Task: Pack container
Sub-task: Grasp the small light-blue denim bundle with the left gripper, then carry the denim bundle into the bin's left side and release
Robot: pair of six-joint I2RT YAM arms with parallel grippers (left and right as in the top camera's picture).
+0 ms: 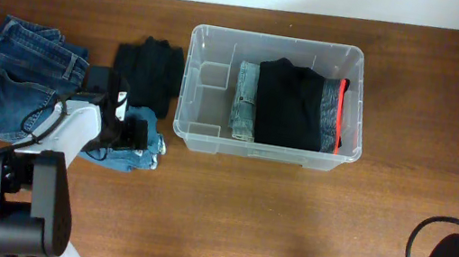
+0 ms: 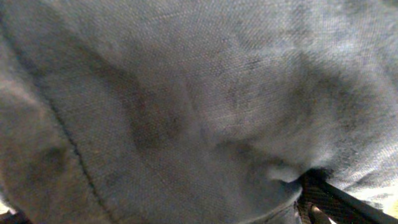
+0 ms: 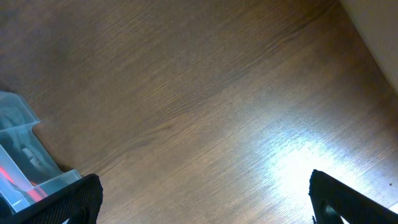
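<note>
The container [image 1: 275, 39] sits toward the table's [image 1: 287, 228] far edge, a little right of middle, holding 3 folded pieces side by side: light denim [image 1: 244, 102], a black garment [image 1: 288, 105] and a grey one with a red band [image 1: 332, 117]. Left of it lie a black folded garment [image 1: 149, 71] and dark jeans [image 1: 9, 77] by the left edge. The left gripper [image 1: 130, 132] presses onto pale blue denim [image 1: 138, 159], jaws spread wide. The right gripper [image 3: 205, 208] hangs released over bare wood.
</note>
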